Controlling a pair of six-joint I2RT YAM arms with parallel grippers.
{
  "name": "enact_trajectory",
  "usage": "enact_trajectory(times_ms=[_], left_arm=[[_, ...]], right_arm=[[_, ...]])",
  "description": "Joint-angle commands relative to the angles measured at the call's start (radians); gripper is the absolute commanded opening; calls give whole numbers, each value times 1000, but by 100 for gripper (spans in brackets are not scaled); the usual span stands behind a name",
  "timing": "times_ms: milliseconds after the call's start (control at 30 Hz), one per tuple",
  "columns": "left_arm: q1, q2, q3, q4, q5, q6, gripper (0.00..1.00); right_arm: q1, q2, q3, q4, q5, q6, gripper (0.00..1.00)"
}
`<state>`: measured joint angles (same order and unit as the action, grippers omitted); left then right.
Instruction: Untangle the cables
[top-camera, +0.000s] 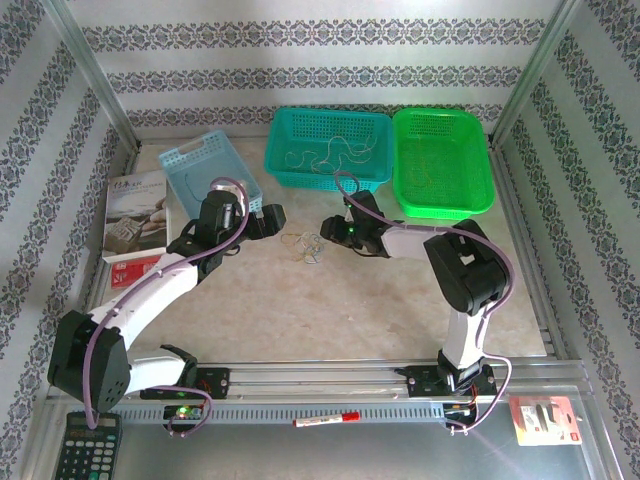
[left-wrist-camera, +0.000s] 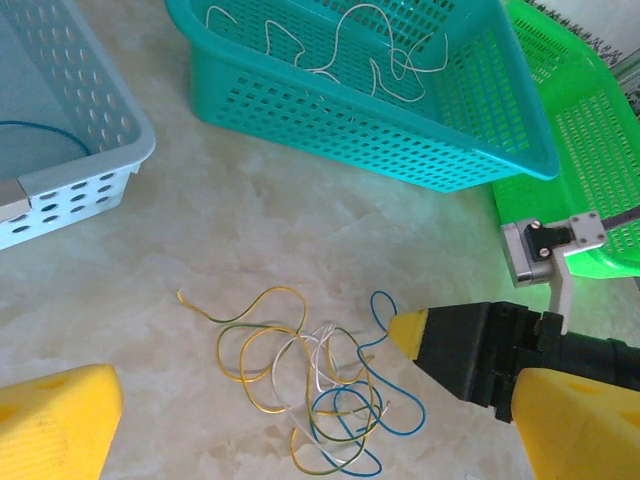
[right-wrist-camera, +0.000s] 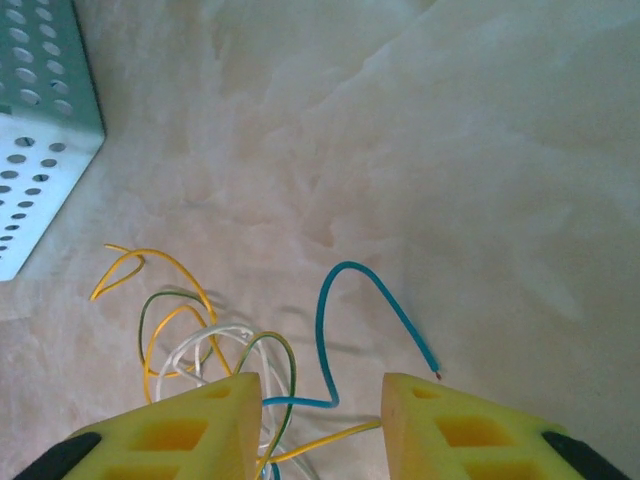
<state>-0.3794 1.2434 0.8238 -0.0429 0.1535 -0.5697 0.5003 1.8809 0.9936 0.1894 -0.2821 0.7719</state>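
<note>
A: Where did the left pincer (top-camera: 270, 218) stand?
B: Left of centre in the overhead view, jaws spread wide, grasping nothing.
A: And the cables (top-camera: 303, 245)?
B: A loose clump of blue, white and yellow strands on the surface (top-camera: 300, 310), mid-frame, between both pincers.
A: The right pincer (right-wrist-camera: 322, 390)?
B: Just right of the clump, fingers apart, a blue strand (right-wrist-camera: 321, 320) lying between them, not clenched.

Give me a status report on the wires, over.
Left gripper open, beside the tangle. Right gripper open, straddling blue wire. Tangle still knotted on table. Teal basket behind, not in the way.
</note>
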Motion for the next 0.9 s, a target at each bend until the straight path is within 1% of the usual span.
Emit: enact_trajectory(times_ms=[0,133,267,433,600,733,867], left_arm=[[4,4,26,43,12,-15,100],[4,4,29,43,20,-15,100],[3,5,37,47,47,-29,100],[-2,4,51,78,90,-61,100],[-15,7,68,120,131,-118,100],[-41,23,72,187,155,-212,100],[-80,53,78,271,162,-312,100]], right_arm=[[7,22,35,24,-16,-5,28],[-5,3,36,26,-41,-54,1],[-32,-72,11,33,-92,-145,0],[-70,-197,-34,58,-239,-277,0],[-119,-288,-89,75,-365,-363,0],[-173,-342,-155,161,-467,-363,0],[-206,-384,-194,210,-528,-357,0]])
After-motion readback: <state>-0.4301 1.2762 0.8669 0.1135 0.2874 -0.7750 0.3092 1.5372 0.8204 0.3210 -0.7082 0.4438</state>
